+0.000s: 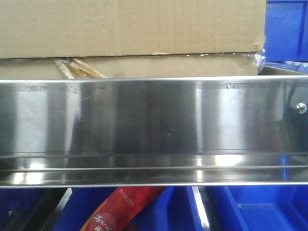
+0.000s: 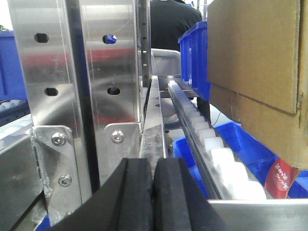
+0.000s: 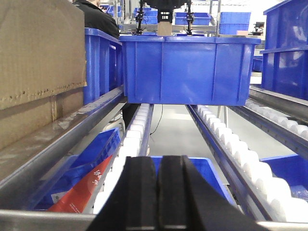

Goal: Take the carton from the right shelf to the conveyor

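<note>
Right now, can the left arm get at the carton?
Probably yes. The carton sits ahead and to the right of the left gripper, with nothing between them above the roller track. The jaws are shut, though, so it could press the carton's side, not pinch it.

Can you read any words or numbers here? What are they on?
On the red glossy packet in a blue plastic bin: white Chinese characters and small white print, too blurred to read.
On the plain brown cardboard carton: nothing.
On the shiny steel shelf rail: nothing.
</note>
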You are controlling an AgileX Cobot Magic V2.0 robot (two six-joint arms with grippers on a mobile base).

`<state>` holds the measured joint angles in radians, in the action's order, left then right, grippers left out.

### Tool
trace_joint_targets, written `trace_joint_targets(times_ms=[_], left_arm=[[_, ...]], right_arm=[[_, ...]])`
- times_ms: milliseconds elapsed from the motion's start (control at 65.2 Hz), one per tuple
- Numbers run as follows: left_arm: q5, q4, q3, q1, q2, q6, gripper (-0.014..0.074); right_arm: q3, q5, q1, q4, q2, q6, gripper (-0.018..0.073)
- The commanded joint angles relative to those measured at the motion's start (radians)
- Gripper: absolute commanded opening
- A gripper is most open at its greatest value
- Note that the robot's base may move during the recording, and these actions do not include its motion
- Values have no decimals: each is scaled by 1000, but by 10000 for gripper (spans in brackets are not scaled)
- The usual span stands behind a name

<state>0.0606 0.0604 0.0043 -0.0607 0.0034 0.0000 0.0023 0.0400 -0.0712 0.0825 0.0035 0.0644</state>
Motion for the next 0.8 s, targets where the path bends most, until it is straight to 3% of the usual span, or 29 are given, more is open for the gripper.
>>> trace_joint_targets(times_ms=[0,123,322,429,675,782], left_arm=[[-36,-4,-4,-3,-3,0,4],[-61,-6,-4,-3,-3,0,4],[-166,-6,-4,-3,-3,0,4],[-208,-15,-4,-3,-3,0,4],[28,-17,-271,-3,18,0,4],[157,-17,-432,-3,101,0,36]], right_arm=[[-2,-31,1,5,-4,7,-75],[-2,-34,1,5,-4,7,-75],[-2,-155,1,43,-4,7,-75],[-59,-118,1,69,-4,7,-75],[-392,235,1,71,15,7,-71],[-550,365,1,80,86,7,1]])
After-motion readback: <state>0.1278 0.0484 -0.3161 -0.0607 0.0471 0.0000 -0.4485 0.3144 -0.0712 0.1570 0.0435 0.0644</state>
